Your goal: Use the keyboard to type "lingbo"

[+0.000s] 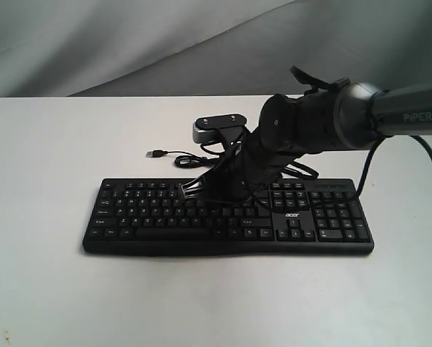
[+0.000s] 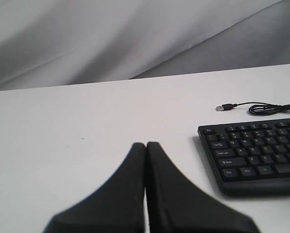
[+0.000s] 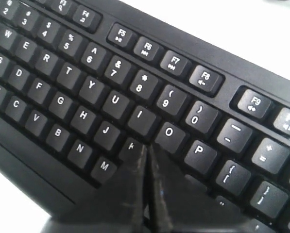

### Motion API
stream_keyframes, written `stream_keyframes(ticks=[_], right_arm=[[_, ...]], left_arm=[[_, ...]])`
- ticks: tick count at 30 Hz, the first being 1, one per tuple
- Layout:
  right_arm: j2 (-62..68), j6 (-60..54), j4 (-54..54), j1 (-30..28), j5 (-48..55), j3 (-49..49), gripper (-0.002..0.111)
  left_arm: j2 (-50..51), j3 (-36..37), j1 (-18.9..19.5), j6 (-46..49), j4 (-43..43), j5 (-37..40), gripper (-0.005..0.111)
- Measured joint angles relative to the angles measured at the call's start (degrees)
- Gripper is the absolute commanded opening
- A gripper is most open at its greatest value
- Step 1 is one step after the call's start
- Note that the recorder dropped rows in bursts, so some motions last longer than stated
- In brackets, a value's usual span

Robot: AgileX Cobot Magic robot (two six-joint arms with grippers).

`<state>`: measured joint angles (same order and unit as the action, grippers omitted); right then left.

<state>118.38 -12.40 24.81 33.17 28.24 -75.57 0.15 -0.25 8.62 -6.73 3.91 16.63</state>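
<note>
The black keyboard (image 1: 324, 225) lies flat on the white table, with its number pad and "acer" logo to the right. My right gripper (image 1: 185, 189) reaches across it from the right, shut, its tips low over the letter rows. In the right wrist view the shut right gripper (image 3: 145, 148) points just beside the K key (image 3: 130, 145) and below the O key (image 3: 169, 132); the key under the tips is hidden. My left gripper (image 2: 145, 145) is shut on nothing, over bare table left of the keyboard (image 2: 254, 150). It does not show in the exterior view.
The thin black USB cable (image 1: 190, 160) lies coiled behind the keyboard, its plug (image 1: 156, 153) loose on the table (image 1: 49, 166). A grey cloth backdrop (image 1: 129, 43) hangs behind. The right arm (image 1: 360, 116) spans the keyboard's right half.
</note>
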Motion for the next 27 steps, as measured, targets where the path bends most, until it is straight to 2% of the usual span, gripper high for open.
stream_keyframes(ticks=[27], right_arm=[[1.9,0.1,1.0,0.0,-1.5,0.0,0.0]], left_arm=[[0.0,0.0,0.0,0.0,0.0,0.0,0.001]])
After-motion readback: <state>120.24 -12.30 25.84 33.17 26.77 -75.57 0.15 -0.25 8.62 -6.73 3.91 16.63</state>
